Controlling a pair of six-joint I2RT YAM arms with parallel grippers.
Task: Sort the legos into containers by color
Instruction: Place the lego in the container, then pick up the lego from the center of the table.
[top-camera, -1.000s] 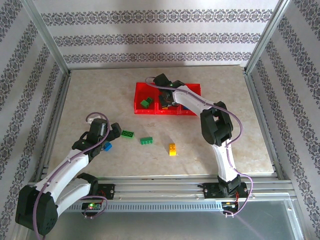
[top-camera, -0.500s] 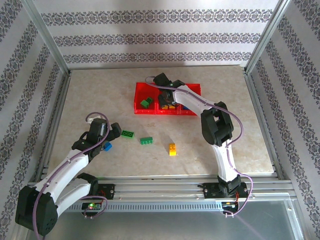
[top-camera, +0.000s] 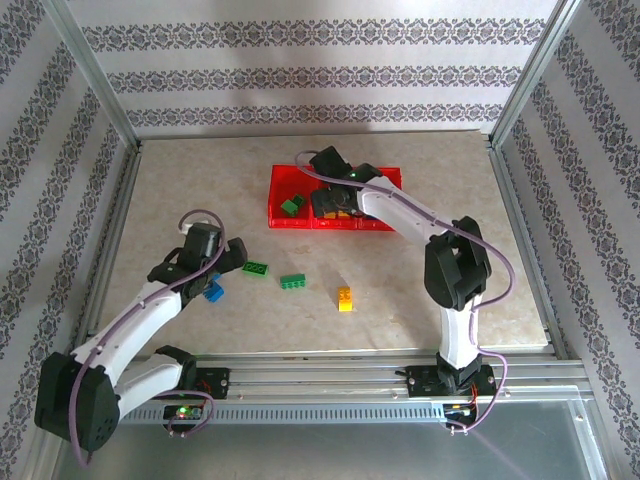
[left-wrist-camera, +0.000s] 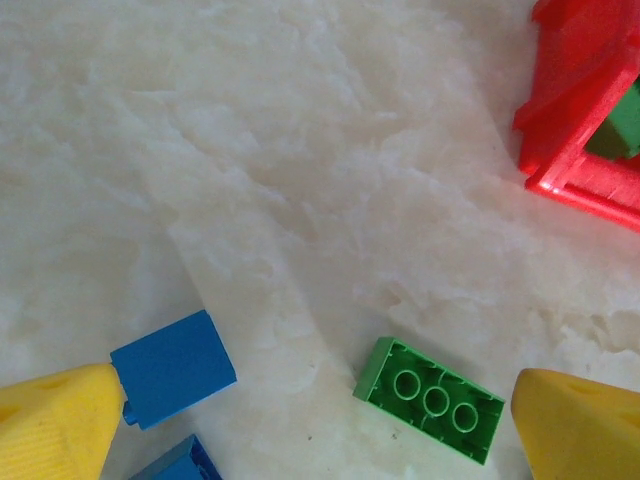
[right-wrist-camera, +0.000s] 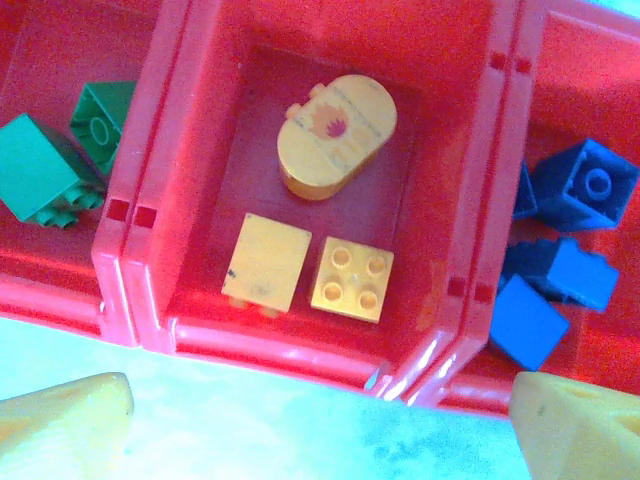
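The red tray (top-camera: 281, 176) lies at the back centre with its three containers side by side. Green legos (right-wrist-camera: 37, 166) fill the left one, three yellow pieces (right-wrist-camera: 335, 135) the middle one, blue bricks (right-wrist-camera: 585, 186) the right one. My right gripper (top-camera: 334, 203) hovers open over the middle container's near wall (right-wrist-camera: 300, 355), nothing between its fingertips (right-wrist-camera: 65, 425). On the table lie a green brick (top-camera: 257, 268), upside down in the left wrist view (left-wrist-camera: 432, 398), a second green brick (top-camera: 293, 282), a yellow brick (top-camera: 345, 298) and blue bricks (left-wrist-camera: 172, 366). My left gripper (top-camera: 227, 272) is open above the bare table between the blue and the upturned green brick.
The tray's near left corner (left-wrist-camera: 580, 100) shows at the upper right of the left wrist view. Metal frame rails (top-camera: 330, 362) run along the table's near edge. Patterned walls (top-camera: 320, 80) close the back and sides.
My right gripper has opened over the middle container, and that arm's elbow swung right. My left arm has moved a little back and right, toward the upturned green brick.
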